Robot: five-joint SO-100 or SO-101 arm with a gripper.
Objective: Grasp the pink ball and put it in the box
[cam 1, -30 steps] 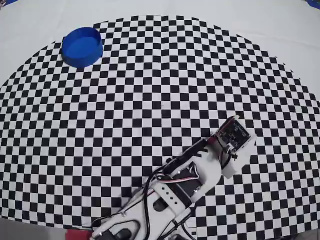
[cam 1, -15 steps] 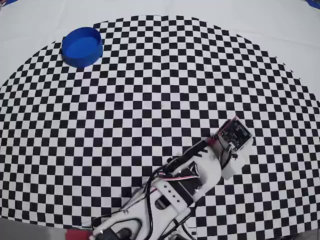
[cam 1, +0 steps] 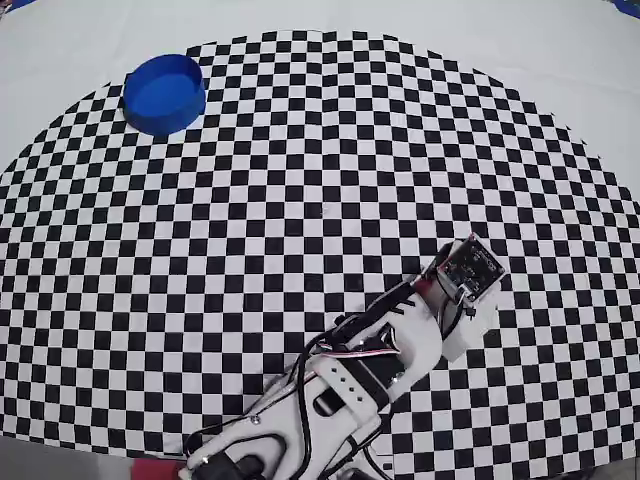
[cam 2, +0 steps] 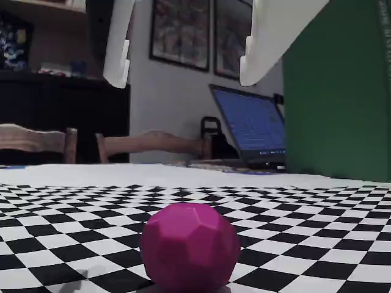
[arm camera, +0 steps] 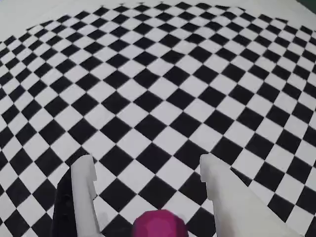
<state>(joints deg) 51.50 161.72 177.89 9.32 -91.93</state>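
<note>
The arm [cam 1: 350,385] is being seen from overhead stretching from the bottom edge up and to the right across the checkered table [cam 1: 300,200], its wrist end being angled toward the right half of the pattern. The claw [arm camera: 148,170] is being held open, its two white fingers [arm camera: 84,192] being spread well apart in the wrist view, and in the fixed view the same claw [cam 2: 183,70] is being shown hanging above the surface with nothing gripped. The pink ball [arm camera: 160,224] is being seen lying on the table at the bottom edge of the wrist view, between the two fingers; in the fixed view the pink ball [cam 2: 189,247] is resting on the checks below the raised fingertips, apart from them. The box [cam 1: 164,94] is being shown far off at the upper left of the overhead view. Compared with a second ago, the wrist end is being found slightly lower, while the box is being left where it was
</note>
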